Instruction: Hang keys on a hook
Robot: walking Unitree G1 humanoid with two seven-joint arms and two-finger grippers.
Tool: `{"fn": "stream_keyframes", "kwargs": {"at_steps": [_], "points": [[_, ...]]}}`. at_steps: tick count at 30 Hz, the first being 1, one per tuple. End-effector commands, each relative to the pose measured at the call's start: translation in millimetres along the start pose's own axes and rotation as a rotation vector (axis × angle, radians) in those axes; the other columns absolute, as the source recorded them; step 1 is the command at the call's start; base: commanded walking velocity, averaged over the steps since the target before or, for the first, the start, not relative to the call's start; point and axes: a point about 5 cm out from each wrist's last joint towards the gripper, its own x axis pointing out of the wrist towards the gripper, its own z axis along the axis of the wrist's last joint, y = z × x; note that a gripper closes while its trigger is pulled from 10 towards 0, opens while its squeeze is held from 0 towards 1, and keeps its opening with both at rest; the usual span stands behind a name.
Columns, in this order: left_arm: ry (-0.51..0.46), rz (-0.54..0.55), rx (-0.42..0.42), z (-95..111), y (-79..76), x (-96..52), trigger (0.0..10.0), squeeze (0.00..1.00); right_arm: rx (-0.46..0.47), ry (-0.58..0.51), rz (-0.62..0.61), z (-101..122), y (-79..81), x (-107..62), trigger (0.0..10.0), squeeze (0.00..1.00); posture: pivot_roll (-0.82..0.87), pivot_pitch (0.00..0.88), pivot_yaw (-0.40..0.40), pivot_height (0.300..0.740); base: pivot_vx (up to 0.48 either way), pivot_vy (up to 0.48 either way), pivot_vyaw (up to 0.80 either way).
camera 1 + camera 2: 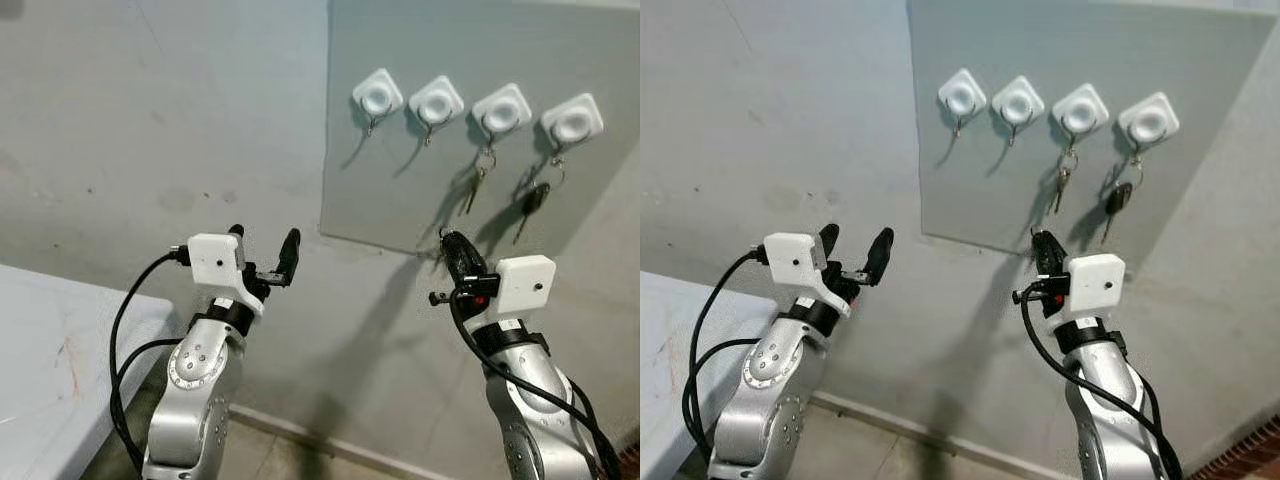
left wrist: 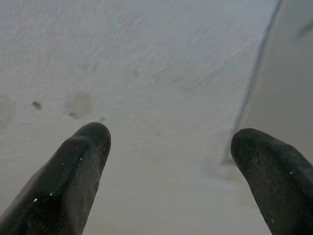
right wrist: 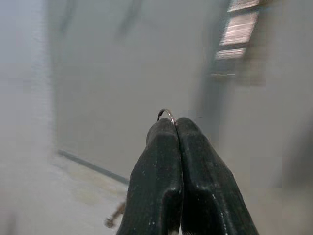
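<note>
Key ring pinched, free hooks up and to the left.

Right gripper (image 3: 174, 128) pressed shut on thin silver key ring (image 3: 166, 113), below grey wall board (image 1: 420, 190); should rise and steer ring's loop over an unoccupied white square hook (image 1: 436, 101), keeping ring visible above fingertips. Left gripper (image 1: 262, 250) spread wide, idle beside. Held key mostly hidden under fingers, a blurred dangling bit only; hook tips small, hard to read.

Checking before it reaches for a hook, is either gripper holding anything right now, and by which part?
The right gripper is shut on a key ring, pinched at its top loop, with a key dangling below. The left gripper is open and holds nothing.
</note>
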Motion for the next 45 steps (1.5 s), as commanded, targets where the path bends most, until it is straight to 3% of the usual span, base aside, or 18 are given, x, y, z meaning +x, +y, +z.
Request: {"fn": "stream_keyframes", "kwargs": {"at_steps": [1,6,18,27,34,45], "points": [[-0.006,-0.055,0.020,2,-9.6,3.1,10.0,0.00,0.000,-0.006,0.020,3,1.1,4.4,10.0,0.00,-0.04,0.000,-0.038,0.740,0.000,0.000,0.00],[-0.019,-0.198,0.106,7,-29.7,7.9,10.0,0.00,0.012,-0.023,0.097,7,9.5,15.5,10.0,0.00,-0.04,0.000,-0.040,0.740,0.000,0.000,0.00],[-0.061,-0.332,0.126,16,-55.8,6.8,10.0,0.00,0.106,-0.146,0.230,33,30.8,33.8,10.0,0.00,-0.05,0.010,-0.041,0.740,0.000,0.000,0.00],[-0.098,-0.345,0.135,26,-56.8,9.5,10.0,0.00,0.125,-0.219,0.217,49,24.9,35.6,10.0,0.00,-0.05,0.012,-0.039,0.740,0.000,0.000,0.00],[-0.118,-0.380,0.142,31,-61.7,9.2,10.0,0.00,0.117,-0.266,0.195,59,16.0,23.3,10.0,0.00,-0.06,0.009,-0.031,0.740,0.000,0.000,0.00],[-0.114,-0.413,0.139,31,-66.1,8.0,10.0,0.00,0.123,-0.319,0.204,72,18.5,20.0,10.0,0.00,-0.07,0.004,-0.019,0.740,0.000,0.000,0.00]]}}
